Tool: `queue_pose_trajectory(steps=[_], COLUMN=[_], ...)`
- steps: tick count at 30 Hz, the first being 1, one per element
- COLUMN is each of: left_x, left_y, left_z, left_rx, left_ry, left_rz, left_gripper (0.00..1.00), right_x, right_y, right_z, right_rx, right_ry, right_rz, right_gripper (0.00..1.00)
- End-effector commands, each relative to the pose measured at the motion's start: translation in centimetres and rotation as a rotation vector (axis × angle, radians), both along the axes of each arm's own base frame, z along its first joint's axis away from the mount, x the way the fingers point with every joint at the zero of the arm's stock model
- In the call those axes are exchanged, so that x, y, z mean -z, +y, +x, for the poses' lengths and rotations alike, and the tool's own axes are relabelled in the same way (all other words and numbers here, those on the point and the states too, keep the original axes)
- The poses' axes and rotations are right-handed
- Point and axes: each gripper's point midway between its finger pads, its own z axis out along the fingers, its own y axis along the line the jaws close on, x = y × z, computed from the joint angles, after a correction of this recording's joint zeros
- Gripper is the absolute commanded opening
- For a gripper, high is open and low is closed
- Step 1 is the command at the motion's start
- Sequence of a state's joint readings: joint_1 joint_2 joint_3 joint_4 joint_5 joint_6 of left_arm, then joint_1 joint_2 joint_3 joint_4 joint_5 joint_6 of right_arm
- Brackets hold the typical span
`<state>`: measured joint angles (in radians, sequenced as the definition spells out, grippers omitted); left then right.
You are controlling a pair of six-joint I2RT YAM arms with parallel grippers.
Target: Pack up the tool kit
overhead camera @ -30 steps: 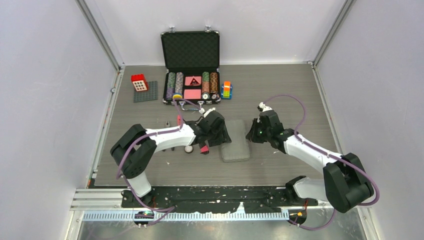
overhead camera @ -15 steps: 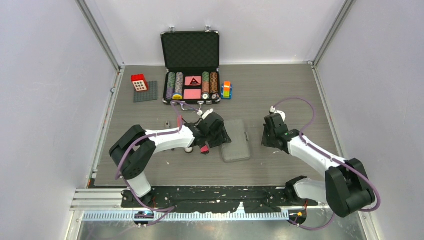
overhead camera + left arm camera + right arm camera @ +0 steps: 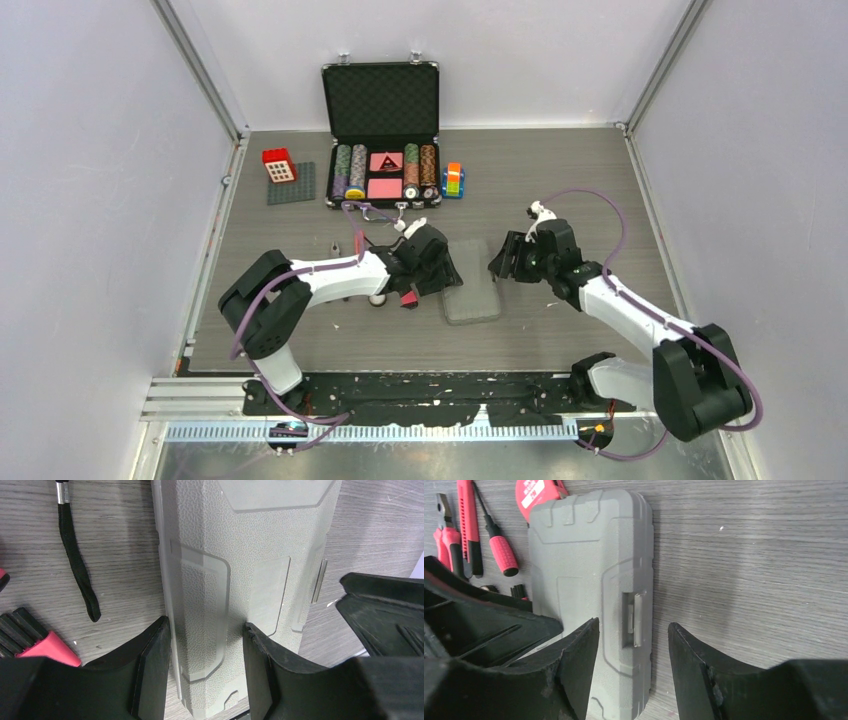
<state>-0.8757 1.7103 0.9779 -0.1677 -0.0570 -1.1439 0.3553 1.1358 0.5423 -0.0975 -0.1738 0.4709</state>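
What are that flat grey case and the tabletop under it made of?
The grey case looks like moulded plastic: a matte, pebbled skin with raised panels. The tabletop seems to be grey wood-grain laminate, judging by its even streaks; real wood cannot be excluded.

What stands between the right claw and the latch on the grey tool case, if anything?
Nothing visible does. The right claw is open and faces the latch on the closed grey tool case. The left claw and the loose tools are on the case's opposite side.
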Motion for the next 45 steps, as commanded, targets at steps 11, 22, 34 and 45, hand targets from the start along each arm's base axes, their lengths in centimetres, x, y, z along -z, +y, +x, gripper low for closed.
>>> queue_pose_trajectory(steps=[11, 22, 34, 45], left_x=[4.2, 3.8, 3.7, 3.6], left_y=[5.4, 5.1, 5.0, 5.2], left_z=[-1.9, -1.7, -1.4, -1.3], left_rx=[-0.001, 0.012, 0.019, 0.021], left_ry=[0.077, 0.066, 0.057, 0.052], left_rz=[0.254, 0.253, 0.261, 0.272], left_gripper=[0.42, 0.42, 0.42, 0.42], right_x=[3.0, 4.1, 5.0, -0.1], right_y=[-1.1, -1.2, -0.3, 0.1], right_z=[1.0, 0.7, 0.2, 1.5], right_rx=[0.037, 0.024, -0.021, 0.009], right_ry=[0.061, 0.095, 0.157, 0.024], right_rz=[0.026, 0.008, 0.029, 0.193], right_gripper=[0.47, 0.37, 0.37, 0.46])
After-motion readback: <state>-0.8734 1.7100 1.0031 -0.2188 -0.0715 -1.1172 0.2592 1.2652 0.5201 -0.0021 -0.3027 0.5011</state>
